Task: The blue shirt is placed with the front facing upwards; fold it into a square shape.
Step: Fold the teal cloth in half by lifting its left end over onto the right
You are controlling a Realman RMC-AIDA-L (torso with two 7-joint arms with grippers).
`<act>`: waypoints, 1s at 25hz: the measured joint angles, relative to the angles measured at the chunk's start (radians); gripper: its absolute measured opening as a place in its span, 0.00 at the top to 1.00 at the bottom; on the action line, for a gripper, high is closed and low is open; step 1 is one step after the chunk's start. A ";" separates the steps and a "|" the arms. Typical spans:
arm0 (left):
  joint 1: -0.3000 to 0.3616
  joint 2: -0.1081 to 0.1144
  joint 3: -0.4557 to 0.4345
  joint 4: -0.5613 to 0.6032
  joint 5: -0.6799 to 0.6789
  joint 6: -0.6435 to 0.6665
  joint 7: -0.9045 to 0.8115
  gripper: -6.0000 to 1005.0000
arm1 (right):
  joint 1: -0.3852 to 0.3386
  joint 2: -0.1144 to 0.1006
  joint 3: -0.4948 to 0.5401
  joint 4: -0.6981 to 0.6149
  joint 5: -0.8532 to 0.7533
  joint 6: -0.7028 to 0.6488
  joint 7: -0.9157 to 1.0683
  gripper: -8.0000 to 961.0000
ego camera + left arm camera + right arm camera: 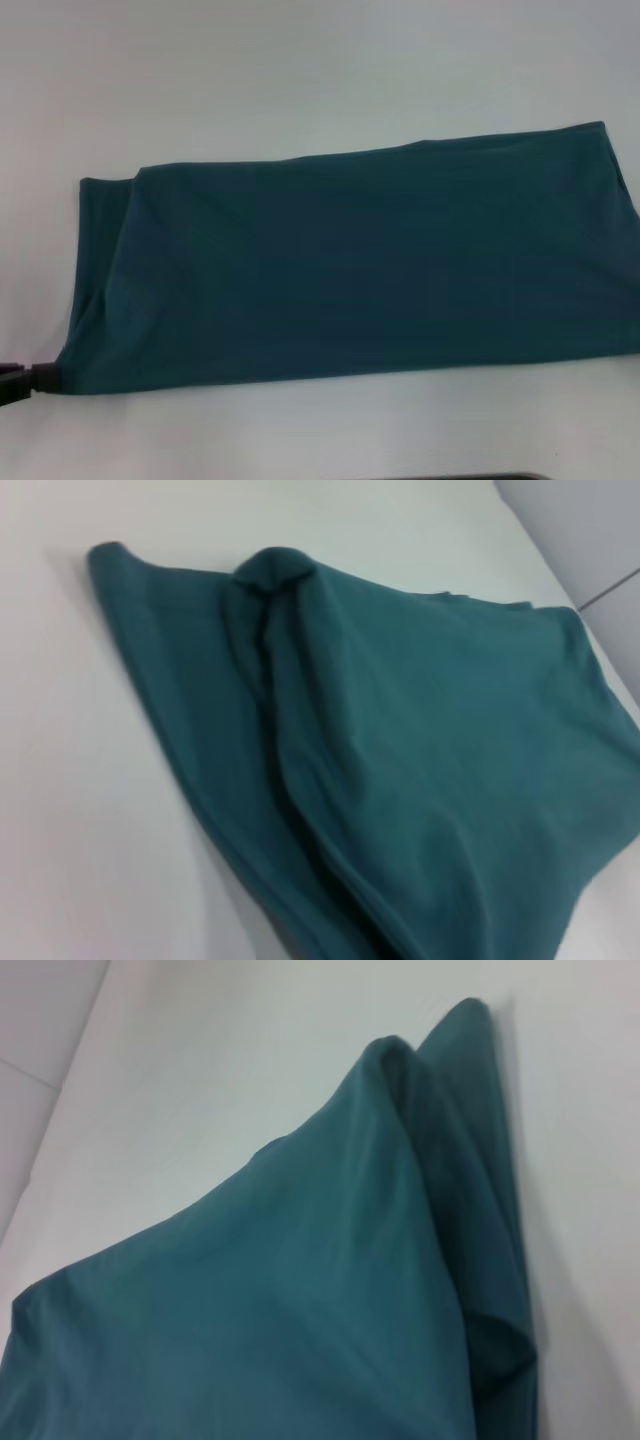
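The blue shirt [350, 265] lies folded into a long band across the white table [300, 70], plain side up with no lettering showing. Its right end runs to the edge of the head view. My left gripper [22, 381] shows only as a dark tip at the left border, touching the shirt's near left corner. In the left wrist view the shirt [400, 770] fills most of the picture, with a doubled fold ridge down its middle. The right wrist view shows the shirt [300, 1290] close up with layered edges at one end. My right gripper is out of view.
White table surface surrounds the shirt, with a broad bare band beyond it and a narrower strip in front [300, 430]. A dark strip [470, 477] shows at the bottom edge of the head view. The table's edge [560, 575] appears in the left wrist view.
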 joint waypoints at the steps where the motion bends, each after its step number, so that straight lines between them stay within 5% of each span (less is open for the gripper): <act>1: 0.003 0.001 -0.006 0.001 0.002 0.001 0.002 0.99 | -0.005 0.000 0.003 0.000 0.000 0.000 -0.001 0.99; 25: 0.018 0.003 -0.040 0.019 0.048 0.026 0.026 0.97 | -0.029 -0.001 0.024 0.000 0.000 -0.031 -0.011 0.98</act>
